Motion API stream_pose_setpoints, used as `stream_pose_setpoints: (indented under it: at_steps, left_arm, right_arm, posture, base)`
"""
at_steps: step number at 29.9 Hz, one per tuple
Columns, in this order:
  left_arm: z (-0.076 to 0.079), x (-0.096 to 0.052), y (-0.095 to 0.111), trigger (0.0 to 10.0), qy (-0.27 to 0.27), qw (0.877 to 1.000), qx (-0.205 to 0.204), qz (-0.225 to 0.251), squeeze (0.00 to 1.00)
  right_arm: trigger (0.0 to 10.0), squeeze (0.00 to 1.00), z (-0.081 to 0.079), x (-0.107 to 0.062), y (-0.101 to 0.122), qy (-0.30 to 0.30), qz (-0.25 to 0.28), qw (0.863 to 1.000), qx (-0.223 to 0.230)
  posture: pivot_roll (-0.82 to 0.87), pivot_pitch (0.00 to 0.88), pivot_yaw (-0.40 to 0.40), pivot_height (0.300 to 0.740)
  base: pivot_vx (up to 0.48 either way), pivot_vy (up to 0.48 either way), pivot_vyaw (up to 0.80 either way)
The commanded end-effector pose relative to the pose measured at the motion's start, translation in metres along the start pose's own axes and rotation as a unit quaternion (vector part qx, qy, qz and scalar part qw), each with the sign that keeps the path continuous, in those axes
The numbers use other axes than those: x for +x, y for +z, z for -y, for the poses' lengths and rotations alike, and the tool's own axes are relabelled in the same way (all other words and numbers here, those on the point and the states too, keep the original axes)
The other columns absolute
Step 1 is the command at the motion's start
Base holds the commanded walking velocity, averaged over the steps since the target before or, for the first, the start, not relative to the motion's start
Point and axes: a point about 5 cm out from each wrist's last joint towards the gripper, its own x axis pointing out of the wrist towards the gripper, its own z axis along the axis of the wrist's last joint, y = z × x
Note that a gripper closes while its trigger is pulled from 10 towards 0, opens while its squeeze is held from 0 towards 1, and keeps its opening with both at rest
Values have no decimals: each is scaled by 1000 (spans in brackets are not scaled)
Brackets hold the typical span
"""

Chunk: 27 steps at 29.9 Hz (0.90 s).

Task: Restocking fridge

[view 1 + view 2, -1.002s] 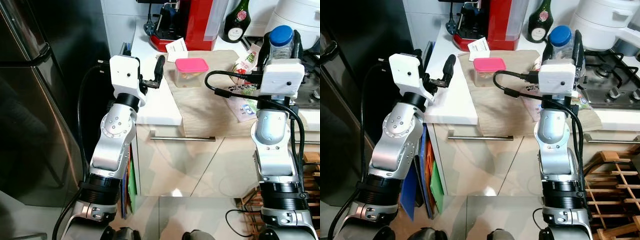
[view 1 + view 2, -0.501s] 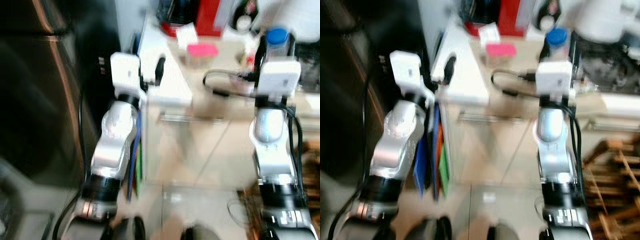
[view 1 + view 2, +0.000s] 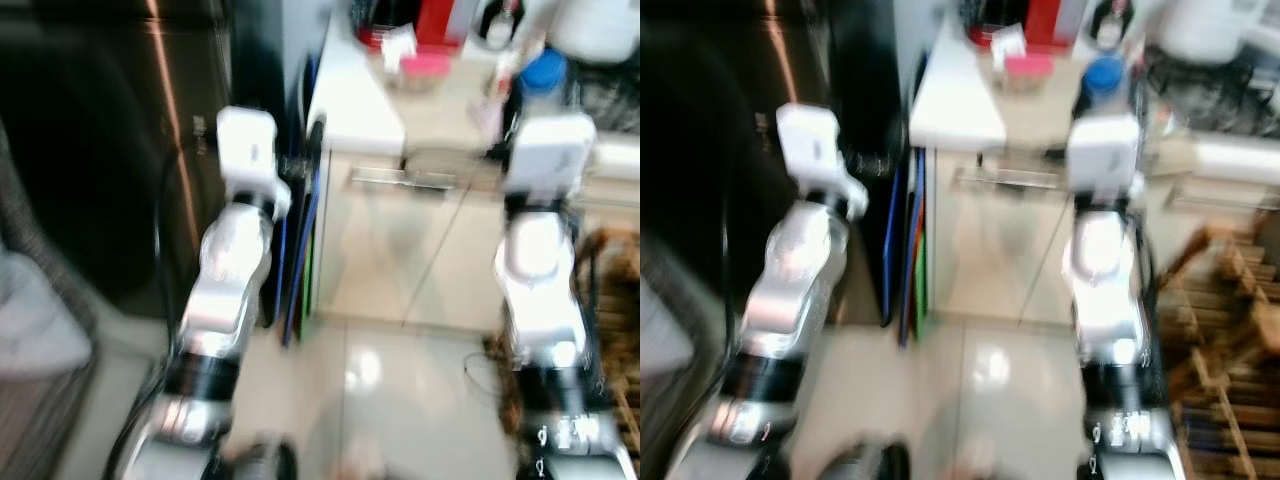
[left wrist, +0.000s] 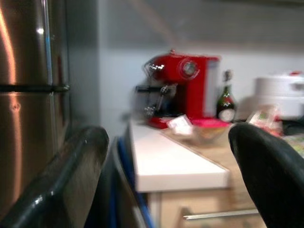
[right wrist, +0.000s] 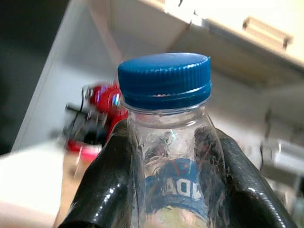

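The head views are blurred. My right gripper (image 5: 170,190) is shut on a clear plastic bottle (image 5: 168,142) with a blue cap (image 3: 545,72), held upright in front of the counter edge. My left gripper (image 4: 166,185) is open with nothing between its fingers; it is raised beside the dark steel fridge (image 3: 100,150), which stands closed on the left. In the left wrist view the fridge door (image 4: 28,95) sits next to the white counter (image 4: 171,166).
On the counter (image 3: 355,110) stand a pink-lidded container (image 3: 425,65), a red coffee machine (image 4: 185,90) and a green bottle (image 4: 227,102). Coloured boards (image 3: 300,260) lean between fridge and cabinet. A wooden rack (image 3: 1230,300) stands low on the right.
The whole picture has shifted: the counter now lies farther off and higher, more floor and fridge show, so the camera moved back. Both grippers keep their pose; the bottle stays held.
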Motion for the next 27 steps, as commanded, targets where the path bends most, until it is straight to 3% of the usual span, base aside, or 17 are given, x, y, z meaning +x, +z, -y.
stream_pose_setpoints:
  at_steps: [1, 11, 18, 23, 27]
  left_arm:
    - [1, 2, 3, 10000, -5, 1000, 3, 4, 0]
    - [1, -2, -4, 10000, -4, 1000, -4, -9, 0]
    - [-10, -17, -24, 10000, 2, 997, -40, -61, 0]
    - [-14, -39, -54, 10000, -18, 991, -58, -119, 0]
    - [-13, -42, -58, 10000, -25, 990, -62, -123, 0]
  right_arm:
    - [0, 0, 2, 4, 3, 0, -2, 1000, 17]
    - [0, 0, -7, -11, -28, 53, -105, 990, 72]
    - [0, 0, -11, -20, -40, 61, -146, 982, 100]
    - [0, 0, -11, -30, -51, 73, -169, 979, 91]
    - [0, 0, -9, -35, -55, 72, -178, 977, 91]
  posture:
    - [-88, 0, -6, 740]
    - [-79, 0, -6, 740]
    - [-68, 0, -4, 740]
    - [-77, 0, -11, 740]
    - [-77, 0, -13, 740]
  base:
    - [-322, 0, 0]
    - [-55, 0, 0]
    - [0, 0, -749]
    - [0, 0, -779]
    - [0, 0, -781]
